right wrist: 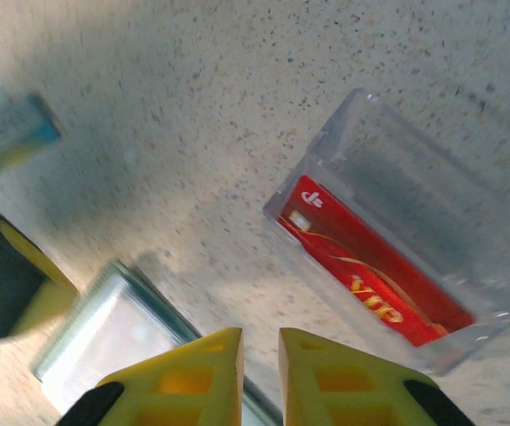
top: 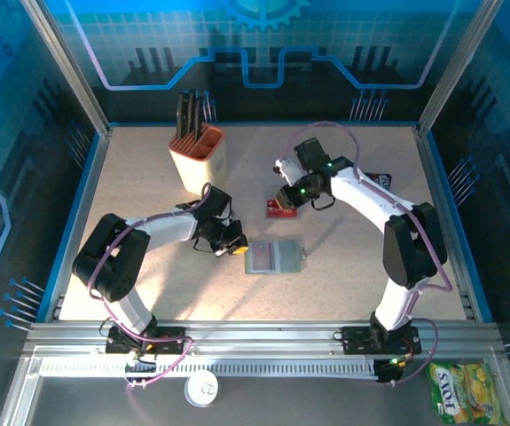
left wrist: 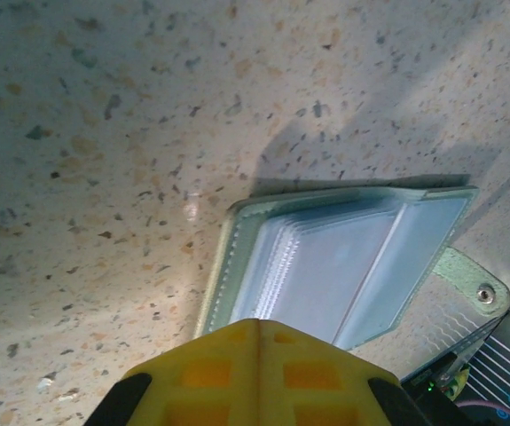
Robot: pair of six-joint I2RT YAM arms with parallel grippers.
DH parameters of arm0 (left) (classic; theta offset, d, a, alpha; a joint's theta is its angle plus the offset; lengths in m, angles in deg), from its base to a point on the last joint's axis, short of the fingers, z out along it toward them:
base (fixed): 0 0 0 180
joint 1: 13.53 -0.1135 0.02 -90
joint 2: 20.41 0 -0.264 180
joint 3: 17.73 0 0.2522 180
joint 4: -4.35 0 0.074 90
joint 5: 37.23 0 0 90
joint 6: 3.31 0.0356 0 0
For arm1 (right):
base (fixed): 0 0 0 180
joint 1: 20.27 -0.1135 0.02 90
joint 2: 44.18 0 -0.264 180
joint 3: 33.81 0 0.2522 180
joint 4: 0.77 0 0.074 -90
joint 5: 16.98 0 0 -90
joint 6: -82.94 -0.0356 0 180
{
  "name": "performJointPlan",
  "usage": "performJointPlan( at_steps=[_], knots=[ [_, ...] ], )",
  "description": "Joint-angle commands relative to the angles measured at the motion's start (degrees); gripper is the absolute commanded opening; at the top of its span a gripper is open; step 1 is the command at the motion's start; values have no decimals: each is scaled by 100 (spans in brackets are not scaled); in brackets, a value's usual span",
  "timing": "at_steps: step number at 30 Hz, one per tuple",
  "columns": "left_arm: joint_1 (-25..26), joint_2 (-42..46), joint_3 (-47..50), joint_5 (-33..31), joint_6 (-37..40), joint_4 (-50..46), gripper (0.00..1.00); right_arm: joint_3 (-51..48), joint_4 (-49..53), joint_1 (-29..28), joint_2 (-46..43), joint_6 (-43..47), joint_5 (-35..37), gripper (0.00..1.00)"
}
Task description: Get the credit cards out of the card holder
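1. Progress, as I judge it: one red card (right wrist: 370,275) is out of the card holder (left wrist: 352,257) and lies in a clear tray (right wrist: 396,169). The task is therefore at least partly done.
2. What is left: the holder lies spread open like a book. Its stacked sleeves (left wrist: 325,257) look pale up close, but from above a reddish tint shows through. Whether any card hides deeper in them I cannot tell.
3. The left gripper (left wrist: 255,330) has its jaws pressed together, with the near edge of the holder just ahead of the tips. Whether they touch that edge I cannot tell.
4. The right gripper (right wrist: 261,342) has its jaws a slim gap apart with nothing between them. The red card is ahead of them and off to one side, and the holder is near on the other side.
5. Materials:
   - The holder is soft, grey-green and stitched along the rim, with a rounded snap tab (left wrist: 472,288) and glossy see-through pockets.
   - The card is stiff, flat, shiny plastic with gold lettering.
   - The tray is rigid, transparent and straight-walled.
   - The table (left wrist: 104,133) is a smooth speckled beige.
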Motion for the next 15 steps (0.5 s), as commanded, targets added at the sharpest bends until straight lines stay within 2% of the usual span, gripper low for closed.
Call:
performJointPlan(
  at_steps=[1, 5, 15],
  knots=[
    [24, 202, 201, 136, 23, 129, 3, -489, -865, -132, -390, -1782, -406, 18],
    [93, 220, 350, 157, -55, 291, 3, -839, -1133, -239, -477, -2608, -967, 18],
    [147, 264, 560, 156, -89, 390, 2, -1691, -1679, -758, -793, -3527, -1097, 17]
  ],
)
